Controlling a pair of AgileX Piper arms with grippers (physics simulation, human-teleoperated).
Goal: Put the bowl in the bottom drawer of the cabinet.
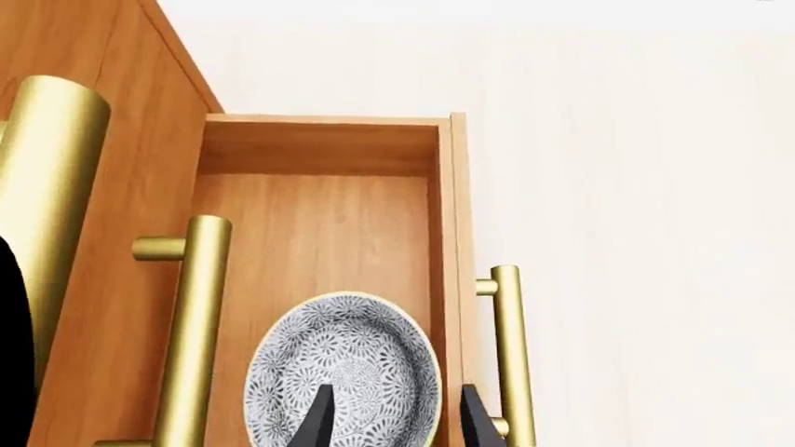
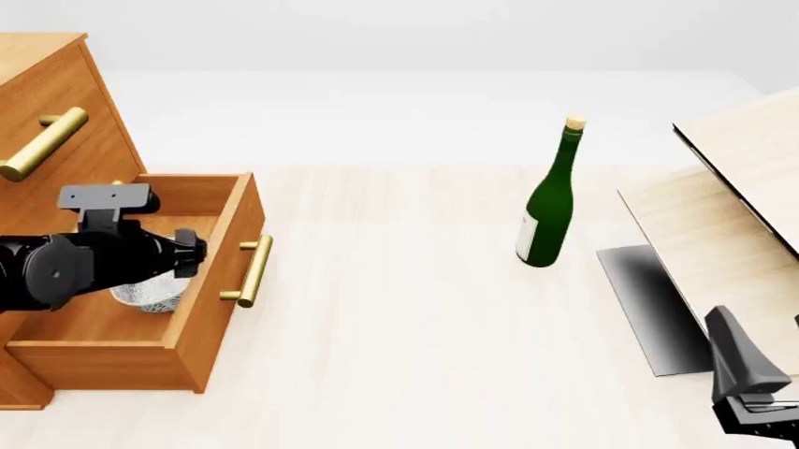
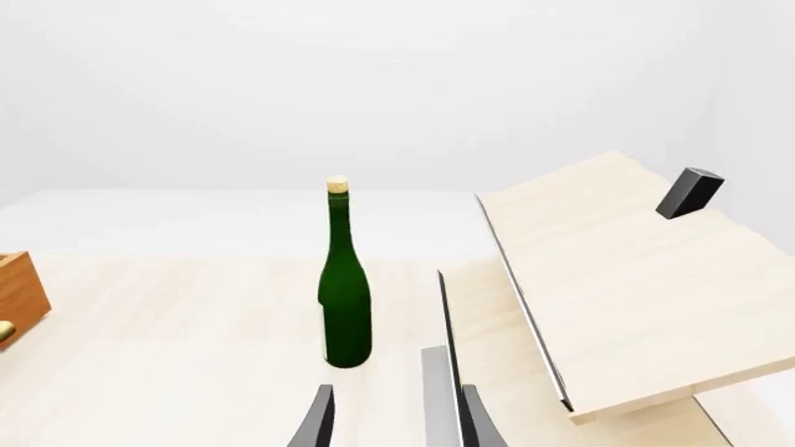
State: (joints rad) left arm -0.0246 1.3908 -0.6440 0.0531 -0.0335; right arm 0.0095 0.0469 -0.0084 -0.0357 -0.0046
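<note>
the bowl (image 1: 343, 371) sits inside the pulled-out bottom drawer (image 1: 320, 233) of the cabinet (image 2: 50, 79), toward its front wall, with our left gripper (image 1: 393, 417) apart astride the rim, probably just letting go, while the right gripper (image 3: 393, 416) idles open, well clear

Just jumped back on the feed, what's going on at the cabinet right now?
The left tool is over the pulled-out bottom drawer of the cabinet, with the bowl inside the drawer beneath it. One finger sits inside the bowl's rim, the other outside; whether they grip it isn't clear. The right tool is open, holding nothing, away from the cabinet and facing the green bottle.
</note>
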